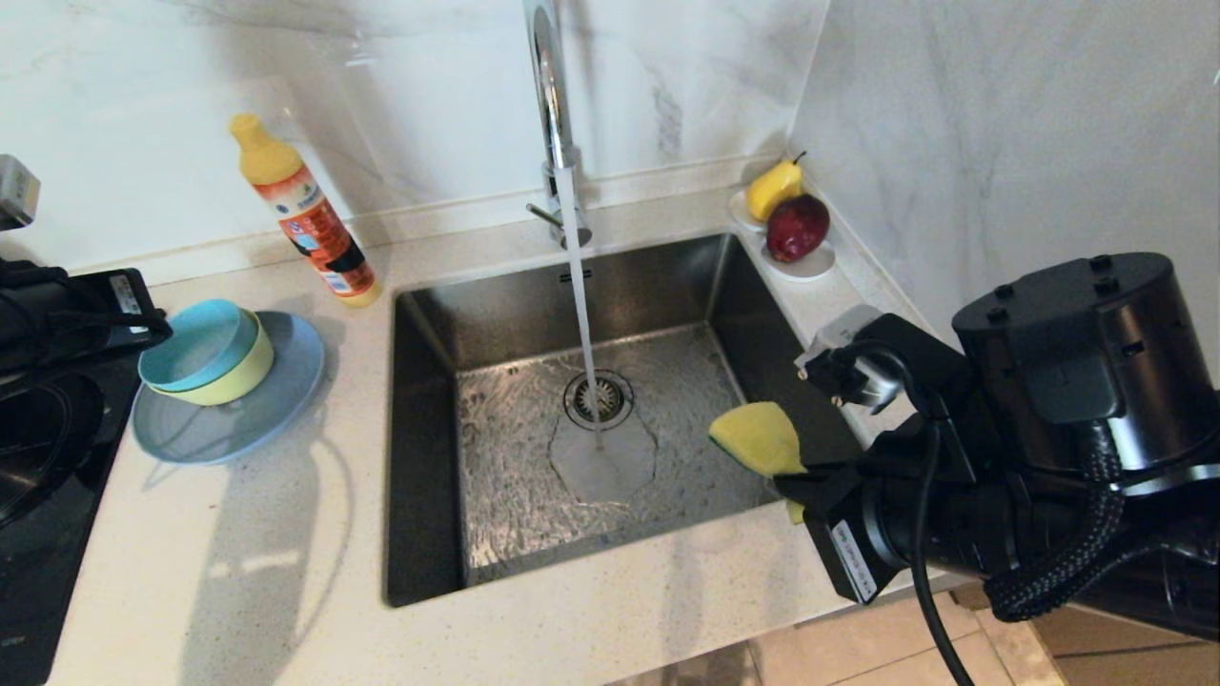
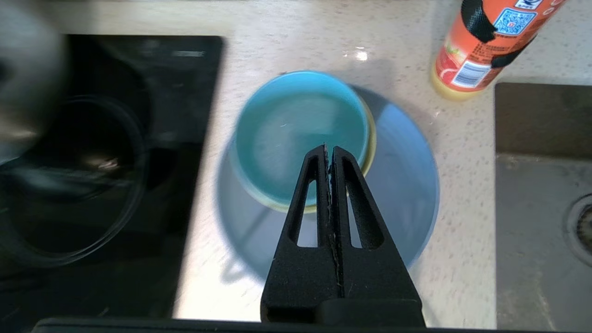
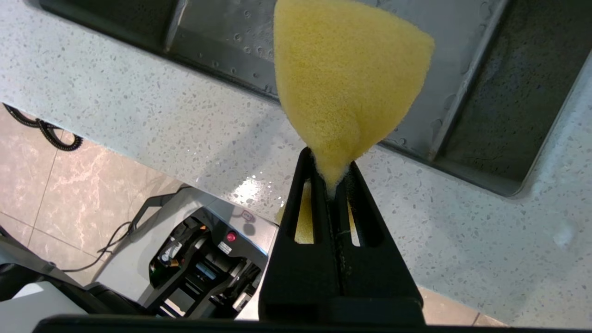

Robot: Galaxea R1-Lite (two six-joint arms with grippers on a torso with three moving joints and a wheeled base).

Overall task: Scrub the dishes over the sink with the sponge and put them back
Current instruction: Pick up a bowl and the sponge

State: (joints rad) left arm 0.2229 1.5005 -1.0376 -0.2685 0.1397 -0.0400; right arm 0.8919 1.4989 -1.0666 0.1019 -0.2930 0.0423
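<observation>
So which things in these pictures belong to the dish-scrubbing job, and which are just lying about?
Belongs to the job:
- teal bowl, nested in the yellow bowl, on the grey-blue plate
- sponge, pinched by the right gripper
- sink, water running
- left gripper, shut above the bowls

Just lying about:
- detergent bottle
- fruit dish
- black cooktop

Detergent bottle (image 1: 307,217): orange, yellow cap, upright on worktop (image 1: 286,534) by back wall.
Fruit dish (image 1: 805,267): white, corner, holds yellow pear (image 1: 770,189) and red apple (image 1: 797,227).
Cooktop (image 1: 38,457): black.
</observation>
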